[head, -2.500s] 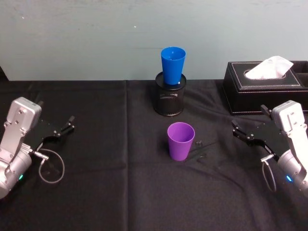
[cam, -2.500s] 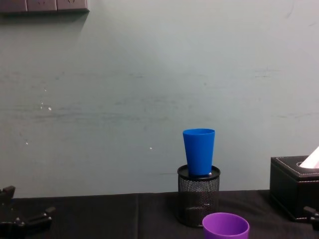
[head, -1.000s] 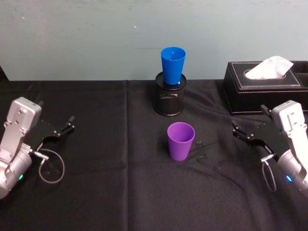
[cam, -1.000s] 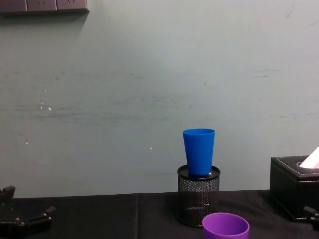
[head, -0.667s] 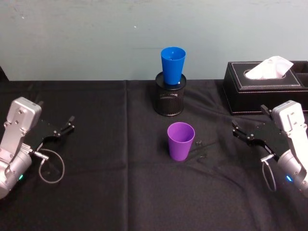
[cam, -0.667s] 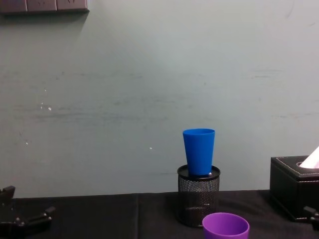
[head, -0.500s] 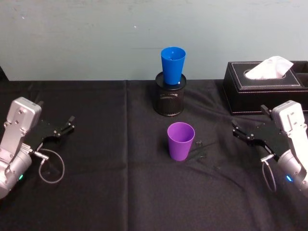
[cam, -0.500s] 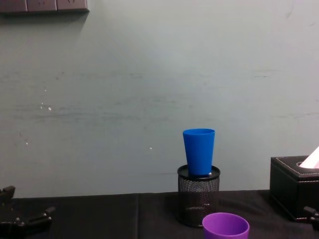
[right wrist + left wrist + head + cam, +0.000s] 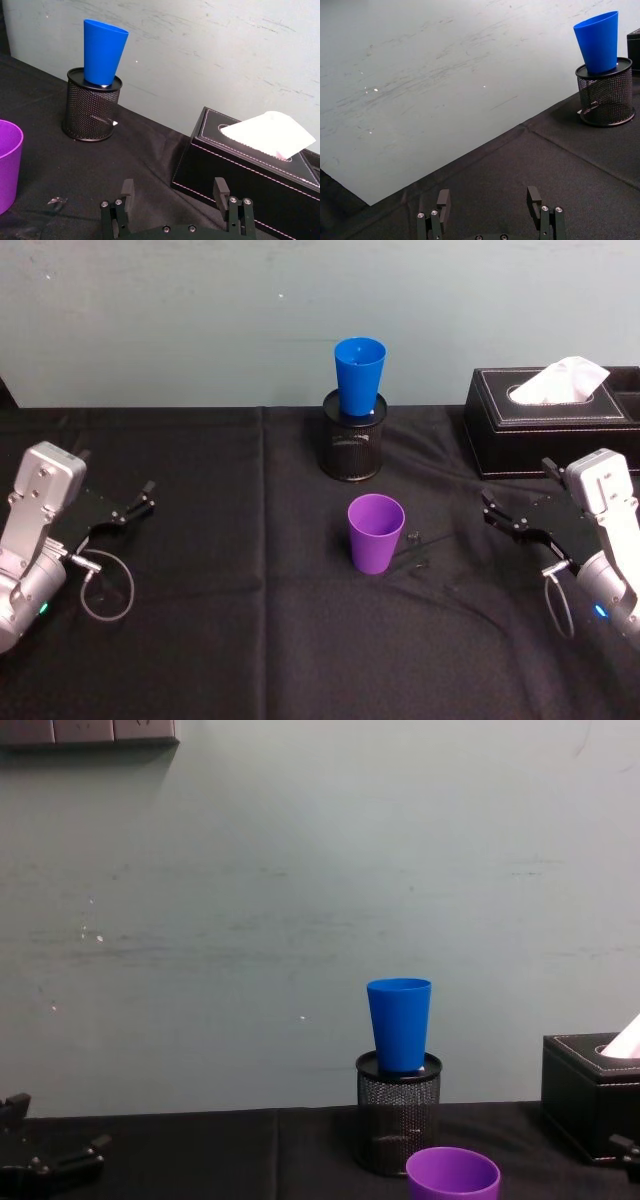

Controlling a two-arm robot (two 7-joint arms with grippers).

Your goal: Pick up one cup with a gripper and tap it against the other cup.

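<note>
The purple cup (image 9: 376, 532) stands upright, mouth up, mid-tabletop (image 9: 250, 640), untouched. The blue cup (image 9: 359, 375) sits raised on a mesh pen holder (image 9: 351, 445) behind it. The right gripper (image 9: 497, 517) and left gripper (image 9: 138, 502) rest at either side, well apart, jaws spread. Judged light, smooth, thin-walled plastic (likely slippery, easily squashed): grip mid-wall, gently.

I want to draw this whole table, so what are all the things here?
Tapered purple plastic tumbler: one, purple, upright mid-table.
Tapered blue plastic tumbler: one, bright blue, standing on the pen holder's flat top.
Black mesh pen holder: one, black, behind the purple tumbler.
Black leather-look tissue box: one, black, white tissue poking out, back right.
Black tablecloth: one, black, covering the table.
Left hand: one, black, open, left edge.
Right hand: one, black, open, right edge.
</note>
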